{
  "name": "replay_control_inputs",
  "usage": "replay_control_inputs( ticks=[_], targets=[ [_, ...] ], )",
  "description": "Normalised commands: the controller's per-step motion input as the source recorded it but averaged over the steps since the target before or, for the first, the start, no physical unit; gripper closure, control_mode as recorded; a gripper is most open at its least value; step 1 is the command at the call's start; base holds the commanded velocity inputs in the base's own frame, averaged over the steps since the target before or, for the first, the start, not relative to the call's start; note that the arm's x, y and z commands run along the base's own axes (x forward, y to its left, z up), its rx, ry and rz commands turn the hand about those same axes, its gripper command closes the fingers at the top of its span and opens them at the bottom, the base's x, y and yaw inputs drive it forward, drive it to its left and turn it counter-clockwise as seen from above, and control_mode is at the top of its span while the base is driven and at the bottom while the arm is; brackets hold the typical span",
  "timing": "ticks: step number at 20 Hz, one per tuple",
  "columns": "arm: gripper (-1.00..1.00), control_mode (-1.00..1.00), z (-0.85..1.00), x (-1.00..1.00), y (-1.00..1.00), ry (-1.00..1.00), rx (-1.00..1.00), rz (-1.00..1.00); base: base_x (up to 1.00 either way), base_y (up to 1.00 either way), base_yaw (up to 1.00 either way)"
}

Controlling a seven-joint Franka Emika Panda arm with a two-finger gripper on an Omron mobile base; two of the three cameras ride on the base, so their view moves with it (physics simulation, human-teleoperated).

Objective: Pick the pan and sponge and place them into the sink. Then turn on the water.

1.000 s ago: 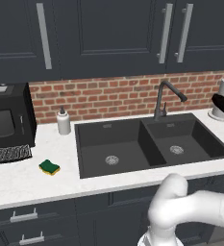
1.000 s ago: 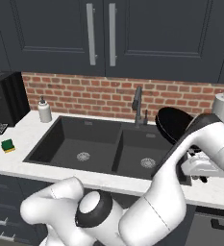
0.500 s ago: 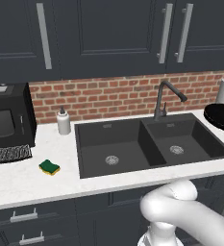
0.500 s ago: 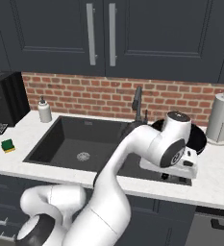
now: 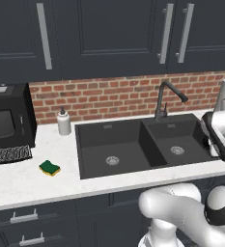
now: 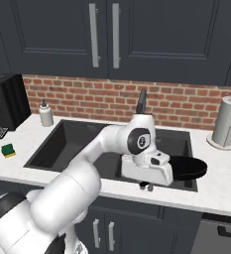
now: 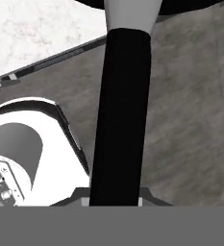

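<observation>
My gripper (image 6: 145, 185) is shut on the handle of the black pan (image 6: 187, 167) and holds it just above the front right corner of the sink's (image 6: 72, 144) smaller right basin. In the hand view the dark handle (image 7: 120, 115) runs up from the gripper (image 7: 114, 197), past the counter's front edge. From the left the pan (image 5: 215, 142) is all but hidden behind the gripper and arm at the right edge. The green and yellow sponge (image 5: 49, 167) (image 6: 8, 150) lies on the counter left of the sink. The faucet (image 5: 163, 99) (image 6: 142, 101) stands behind the basins, with no water running.
A white soap dispenser (image 5: 63, 121) (image 6: 46, 114) stands at the sink's back left corner. A black coffee machine (image 5: 7, 118) fills the far left of the counter. A paper towel roll (image 6: 227, 121) stands on the right. Dark cabinets hang above.
The arm has swung left and brought the pan down from over the right counter to just above the right basin's front corner. The sponge has not moved.
</observation>
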Motion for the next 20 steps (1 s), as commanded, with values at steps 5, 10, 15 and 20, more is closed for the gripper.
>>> replay_control_inputs(
  ticks=[5, 10, 15, 20],
  targets=[
    [1.00, -1.00, 0.00, 0.22, 0.76, 0.17, -0.01, -0.29, 0.00, 0.00, 0.00],
    [1.00, -1.00, 0.00, 0.35, 0.83, 0.00, -0.01, -0.30, 0.00, 0.00, 0.00],
    [1.00, -1.00, -0.12, 0.37, 0.66, -0.01, 0.00, -0.28, 0.00, 0.00, 0.00],
    [1.00, -1.00, -0.14, 0.38, 0.39, -0.09, 0.00, -0.21, 0.00, 0.00, 0.00]
  ],
)
